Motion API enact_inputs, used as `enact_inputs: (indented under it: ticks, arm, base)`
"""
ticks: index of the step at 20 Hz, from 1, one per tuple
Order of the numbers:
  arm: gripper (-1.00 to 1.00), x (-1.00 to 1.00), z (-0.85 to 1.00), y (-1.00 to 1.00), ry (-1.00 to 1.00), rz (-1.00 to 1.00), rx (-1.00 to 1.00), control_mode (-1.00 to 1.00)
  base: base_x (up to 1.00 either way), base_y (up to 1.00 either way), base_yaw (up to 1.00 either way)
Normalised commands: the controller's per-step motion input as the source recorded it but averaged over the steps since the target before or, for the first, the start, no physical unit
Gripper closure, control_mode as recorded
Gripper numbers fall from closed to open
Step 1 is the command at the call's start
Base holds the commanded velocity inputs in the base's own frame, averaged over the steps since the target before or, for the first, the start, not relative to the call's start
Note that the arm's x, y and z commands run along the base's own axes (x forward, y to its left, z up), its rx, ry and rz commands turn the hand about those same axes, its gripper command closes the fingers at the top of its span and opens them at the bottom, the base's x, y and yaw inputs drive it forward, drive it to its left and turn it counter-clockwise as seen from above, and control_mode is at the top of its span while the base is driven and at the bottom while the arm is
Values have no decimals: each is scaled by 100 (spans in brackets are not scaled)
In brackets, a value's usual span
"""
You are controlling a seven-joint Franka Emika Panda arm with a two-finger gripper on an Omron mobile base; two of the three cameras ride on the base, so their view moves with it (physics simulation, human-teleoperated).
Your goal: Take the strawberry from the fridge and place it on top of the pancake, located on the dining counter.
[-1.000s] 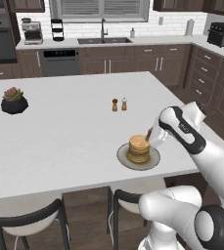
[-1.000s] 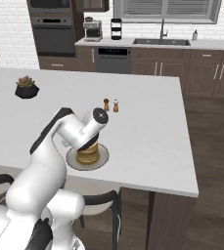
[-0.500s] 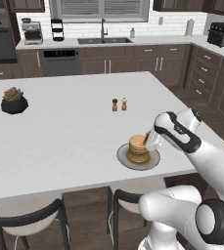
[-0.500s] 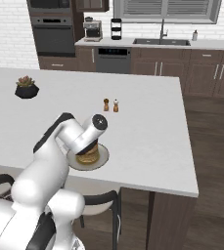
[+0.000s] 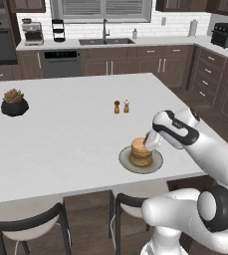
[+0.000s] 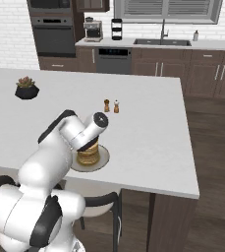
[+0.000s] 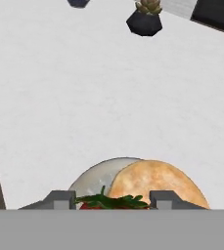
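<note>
One strawberry (image 7: 103, 201) half-hidden btwn tool (image 7: 112, 199) tips.

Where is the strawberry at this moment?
In the hand view, the strawberry sits between the tool's fingertips, green leaves showing, just above the pancake on its grey plate.

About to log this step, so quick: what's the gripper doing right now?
Gripper: closed on the strawberry, right over the pancake.
</note>
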Motion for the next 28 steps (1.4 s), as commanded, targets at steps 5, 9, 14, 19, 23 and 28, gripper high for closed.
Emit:
enact_inputs:
  ticks: [5, 9, 14, 19, 23, 28]
  arm:
    - [100, 17, -12, 0, 0, 0, 0, -100]
    - [100, 21, -32, 0, 0, 0, 0, -100]
    - [100, 15, -23, 0, 0, 0, 0, -100]
    - [100, 8, -1, 0, 0, 0, 0, -100]
    - [100, 23, 0, 0, 0, 0, 0, -100]
    - [100, 26, 0, 0, 0, 0, 0, -100]
  base:
    - [0, 0, 0]
    - [0, 0, 0]
    - [0, 0, 0]
    - [0, 0, 0]
    - [0, 0, 0]
    - [0, 0, 0]
